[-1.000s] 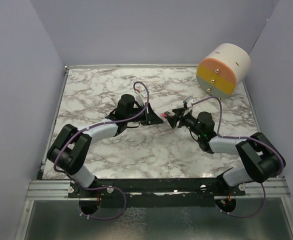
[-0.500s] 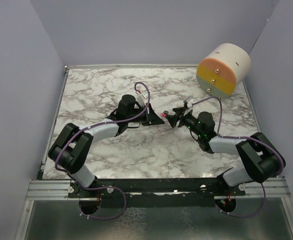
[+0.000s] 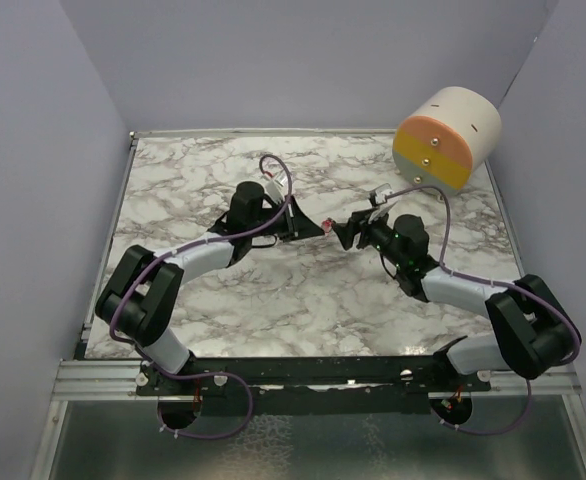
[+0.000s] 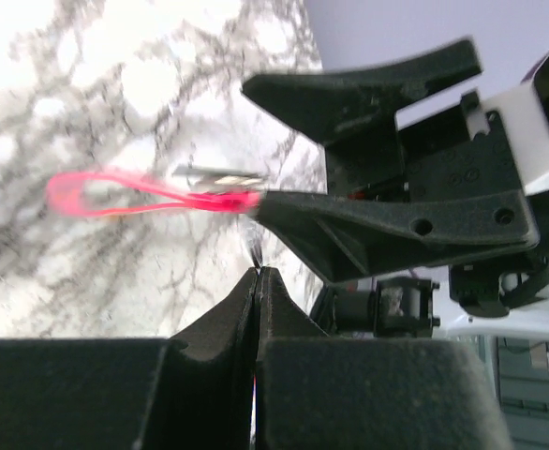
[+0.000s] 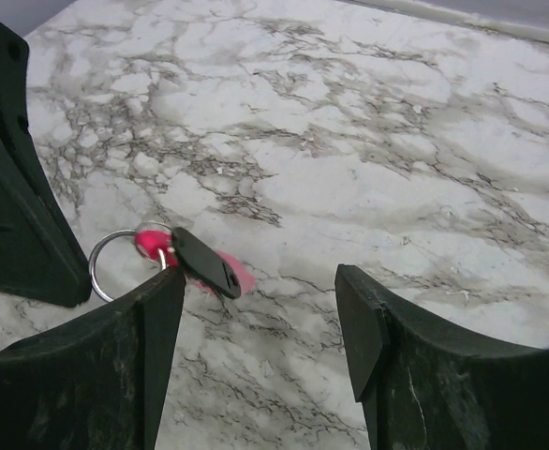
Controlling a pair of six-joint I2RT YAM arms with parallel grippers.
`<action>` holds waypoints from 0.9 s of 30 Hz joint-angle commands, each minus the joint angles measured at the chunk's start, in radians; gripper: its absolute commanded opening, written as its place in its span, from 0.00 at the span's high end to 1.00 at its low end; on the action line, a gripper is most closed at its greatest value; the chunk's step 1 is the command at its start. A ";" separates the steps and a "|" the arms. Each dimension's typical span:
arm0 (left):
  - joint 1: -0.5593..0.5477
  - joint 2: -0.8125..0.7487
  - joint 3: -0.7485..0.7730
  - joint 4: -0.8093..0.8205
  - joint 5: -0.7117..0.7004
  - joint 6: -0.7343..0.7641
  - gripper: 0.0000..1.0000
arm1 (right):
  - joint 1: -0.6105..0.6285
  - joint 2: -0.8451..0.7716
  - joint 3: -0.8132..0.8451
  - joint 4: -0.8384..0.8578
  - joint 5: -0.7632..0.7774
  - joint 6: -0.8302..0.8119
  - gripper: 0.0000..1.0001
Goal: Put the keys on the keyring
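My left gripper [image 3: 311, 228] is shut on the keyring's thin metal ring [image 5: 115, 264], whose edge pokes out of the closed jaws in the left wrist view [image 4: 253, 249]. The keyring's pink strip [image 4: 134, 192] trails away from the ring. The key's black head [image 5: 202, 262] sits right beside the ring and over the strip. Its silvery shaft [image 4: 220, 173] lies along the strip. I cannot tell whether the key is threaded on the ring. My right gripper [image 5: 256, 295] is open, its left finger [image 5: 148, 328] just below the ring and nothing between the jaws.
A large cream cylinder with an orange and yellow face [image 3: 448, 138] stands at the far right corner of the marble table [image 3: 193, 180]. Both grippers meet near the table's middle, tip to tip. Grey walls enclose the table's left, far and right sides.
The right gripper's jaws have spread wider apart. Both grippers have shifted slightly toward the far side of the table, the left one still shut.
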 commanded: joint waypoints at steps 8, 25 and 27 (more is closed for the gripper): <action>0.074 -0.022 0.120 0.021 -0.078 -0.073 1.00 | 0.001 -0.092 0.059 -0.212 0.134 0.049 0.32; 0.074 -0.210 -0.080 -0.007 -0.326 0.008 0.82 | -0.061 0.068 0.293 -0.662 0.200 0.269 0.31; 0.074 -0.221 -0.079 -0.036 -0.345 0.036 0.78 | -0.086 0.084 0.288 -0.653 0.162 0.270 0.32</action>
